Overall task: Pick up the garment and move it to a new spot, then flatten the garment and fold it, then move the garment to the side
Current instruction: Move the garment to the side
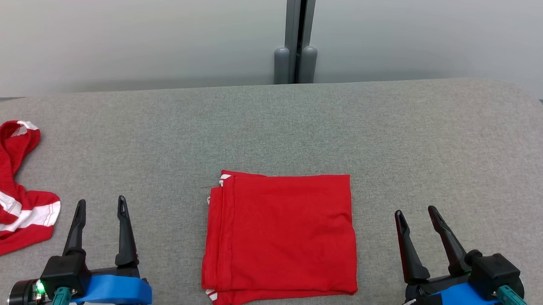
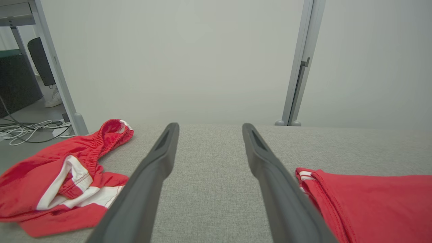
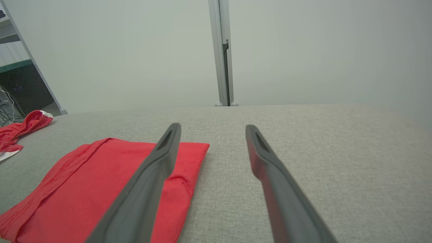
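A red garment (image 1: 281, 236) lies folded into a neat square at the front middle of the grey table; its edge shows in the left wrist view (image 2: 371, 202) and in the right wrist view (image 3: 101, 182). My left gripper (image 1: 101, 206) stands open to its left, fingers pointing away from me, nothing between them (image 2: 206, 130). To the right of the garment my right gripper (image 1: 417, 214) is open and empty too (image 3: 212, 130). Neither gripper touches the cloth.
A second red garment with white stripes (image 1: 8, 197) lies crumpled at the table's left edge (image 2: 64, 175), close to my left gripper. The grey padded table (image 1: 389, 138) ends at a pale wall with a grey post (image 1: 296, 36). Cables lie on the floor (image 2: 27, 130).
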